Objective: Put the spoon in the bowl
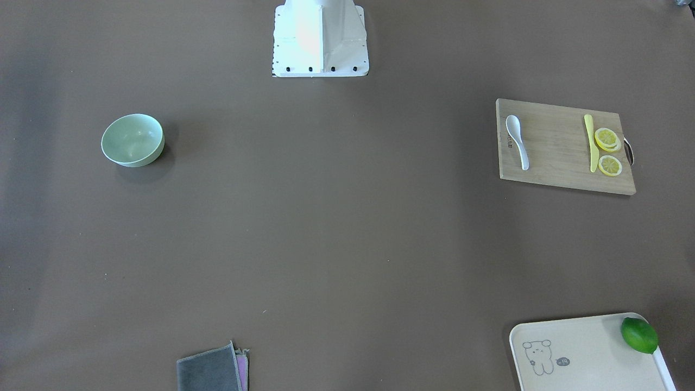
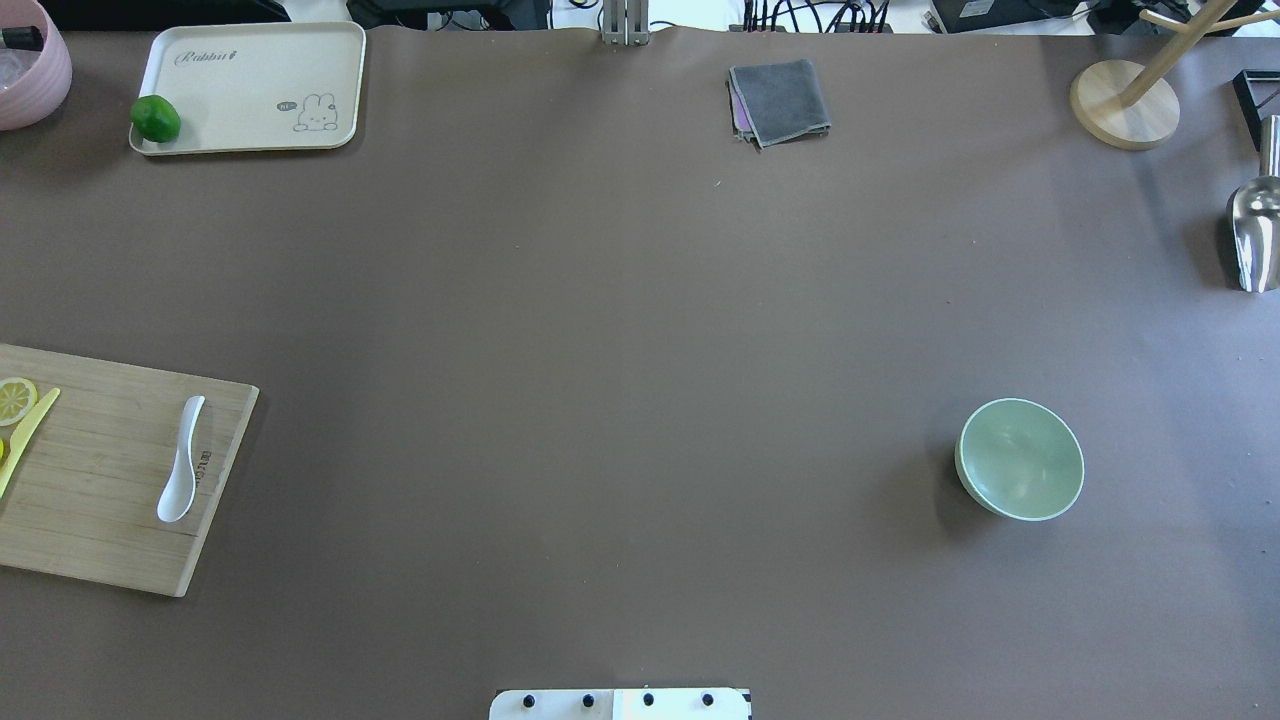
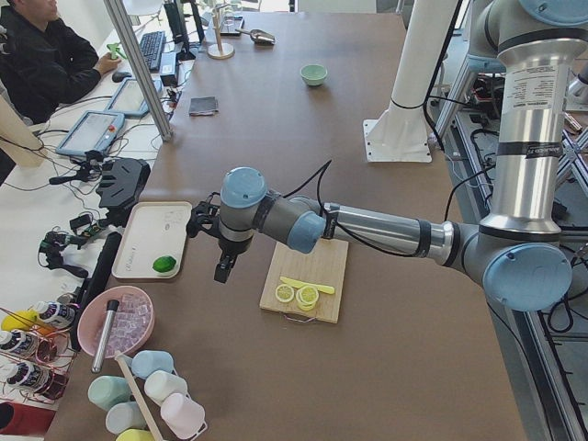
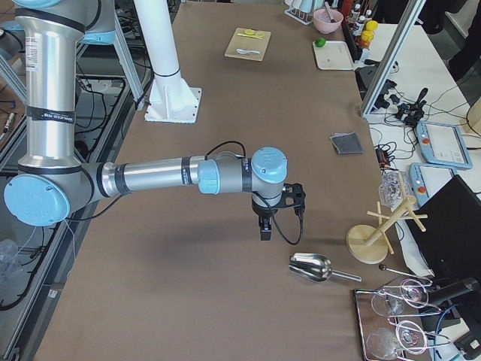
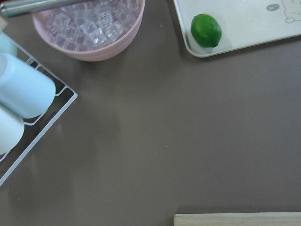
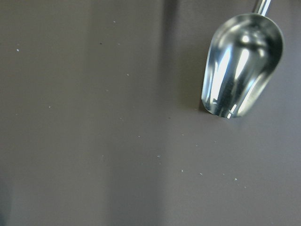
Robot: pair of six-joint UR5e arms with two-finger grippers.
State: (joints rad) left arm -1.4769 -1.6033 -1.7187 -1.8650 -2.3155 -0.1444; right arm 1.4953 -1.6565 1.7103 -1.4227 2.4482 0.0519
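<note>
Overhead view, dial centred on the table point(image 2: 600, 350), robot base at 6 o'clock. Near row: spoon point(image 2: 181, 462) lies on the wooden cutting board point(image 2: 100, 500) at about 8 o'clock, scoop end toward the robot, handle pointing away. On the same board, further toward 9 o'clock and apart from the spoon, are the yellow knife point(image 2: 25, 435) and a lemon slice point(image 2: 15, 400). Bowl point(image 2: 1020, 459) stands upright at about 4 o'clock, well apart from the spoon, nothing in it. Left pincer point(image 3: 223, 266) hangs above the table between board and tray, touching nothing; whether its jaws are parted or closed, I cannot tell. Right pincer point(image 4: 264, 229) hangs over bare table near the metal scoop point(image 2: 1255, 235) at 2 o'clock; jaw state likewise cannot be told. Far row: tray point(image 2: 250, 70) at 11 o'clock with a lime point(image 2: 155, 119) on its corner; folded grey cloth point(image 2: 780, 100) near 12 o'clock.
</note>
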